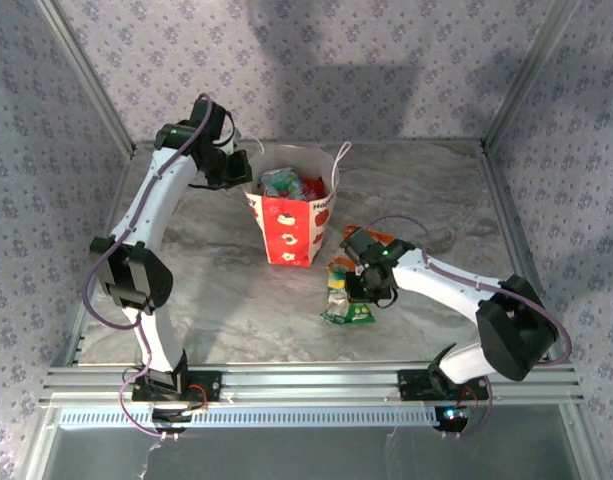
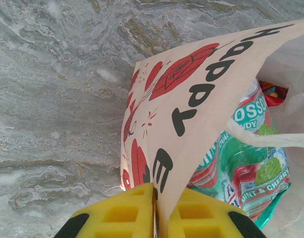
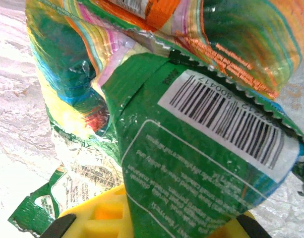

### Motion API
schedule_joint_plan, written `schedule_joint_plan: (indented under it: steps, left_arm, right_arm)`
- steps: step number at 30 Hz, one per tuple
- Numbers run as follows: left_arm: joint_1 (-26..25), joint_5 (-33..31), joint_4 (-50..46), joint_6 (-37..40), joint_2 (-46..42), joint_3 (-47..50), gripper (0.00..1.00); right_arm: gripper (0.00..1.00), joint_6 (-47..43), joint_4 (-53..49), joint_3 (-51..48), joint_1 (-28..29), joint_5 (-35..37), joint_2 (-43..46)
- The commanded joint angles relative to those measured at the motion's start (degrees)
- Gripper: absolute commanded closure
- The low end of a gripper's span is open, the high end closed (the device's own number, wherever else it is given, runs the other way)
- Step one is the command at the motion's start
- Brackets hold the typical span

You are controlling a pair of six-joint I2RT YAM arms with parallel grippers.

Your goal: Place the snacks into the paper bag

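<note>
The red-and-white paper bag (image 1: 291, 225) stands upright mid-table with a teal packet (image 2: 246, 168) and a red packet (image 2: 273, 94) inside. My left gripper (image 2: 159, 213) is shut on the bag's left wall (image 2: 201, 99), right at the rim (image 1: 248, 185). To the bag's right lies a small pile of snacks (image 1: 344, 295). My right gripper (image 1: 359, 285) is down on that pile, and in the right wrist view it (image 3: 166, 225) is shut on a green packet with a barcode (image 3: 191, 163). An orange packet (image 3: 241, 34) overlaps it from above. Another green packet (image 3: 37, 208) lies flat beneath.
Grey marbled tabletop (image 1: 206, 290), walled by patterned panels on three sides. An aluminium rail (image 1: 306, 385) runs along the near edge with both arm bases. One white bag handle (image 1: 338, 160) sticks up at the bag's right rim.
</note>
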State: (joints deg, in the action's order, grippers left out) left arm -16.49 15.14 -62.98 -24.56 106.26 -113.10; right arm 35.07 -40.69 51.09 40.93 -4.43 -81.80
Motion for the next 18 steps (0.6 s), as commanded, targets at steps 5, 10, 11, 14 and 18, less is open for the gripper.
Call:
schedule_joint_plan:
  steps: [5, 10, 11, 14, 18]
  left_arm:
    - [0.31, -0.29, -2.79, 0.12, -0.36, -2.20, 0.88]
    - [0.32, -1.51, -3.53, 0.34, -0.18, -3.39, 0.88]
    - [0.32, -1.40, -3.43, 0.25, -0.13, -3.52, 0.88]
    - [0.32, -1.30, -2.97, -0.13, 0.05, -3.65, 0.88]
    - [0.32, -0.92, -2.57, -0.81, 0.70, -3.62, 0.88]
  right_arm:
    - [0.99, -7.70, 1.66, 2.70, 0.46, -1.70, 4.17]
    - [1.00, -9.86, 1.27, 4.53, 0.14, 2.11, 7.22]
    - [1.00, -10.33, 1.31, 4.78, 0.16, 2.67, 8.03]
    - [1.00, -11.46, 1.11, 5.33, -0.02, 3.89, 10.26]
    - [1.00, -12.09, 0.91, 5.58, -1.04, 4.97, 12.61]
